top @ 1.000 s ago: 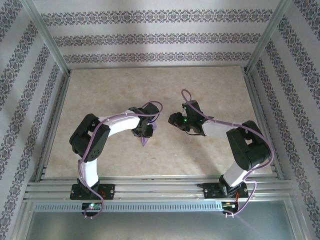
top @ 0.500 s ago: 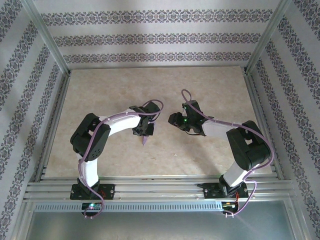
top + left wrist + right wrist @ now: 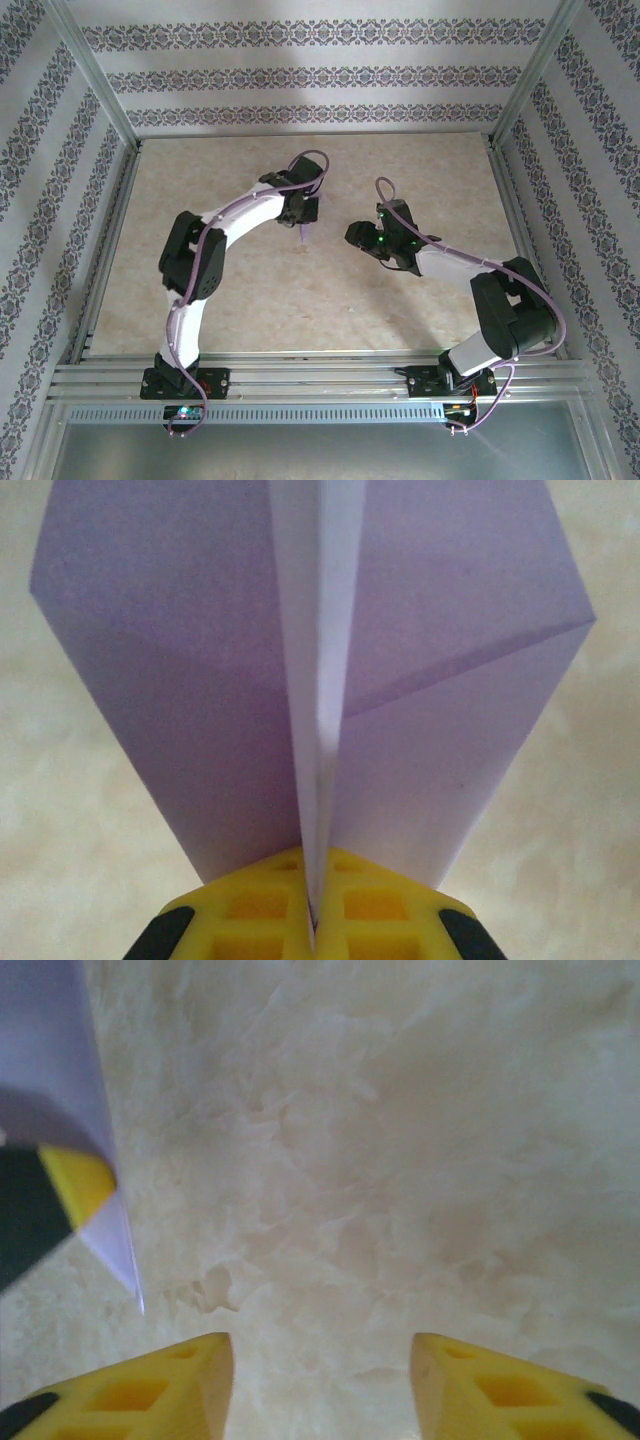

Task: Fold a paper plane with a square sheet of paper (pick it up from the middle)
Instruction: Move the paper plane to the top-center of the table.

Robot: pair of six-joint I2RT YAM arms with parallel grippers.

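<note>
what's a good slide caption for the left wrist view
left gripper shut on the paper plane, its centre ridge pinched between yellow fingers, pale table behind

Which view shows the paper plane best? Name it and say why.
Left wrist: the paper plane is large, its wings and centre ridge clear, pinched in the left claw. Top external shows a tiny lavender sliver; right wrist, its pointed end at the left edge.

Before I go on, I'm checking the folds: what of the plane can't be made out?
- Left wrist: paper plane far end cut off by top edge; left gripper covers its pinched ridge.
- Top view: plane too small, partly under the gripper.
- Right wrist: left edge crops it.
</note>
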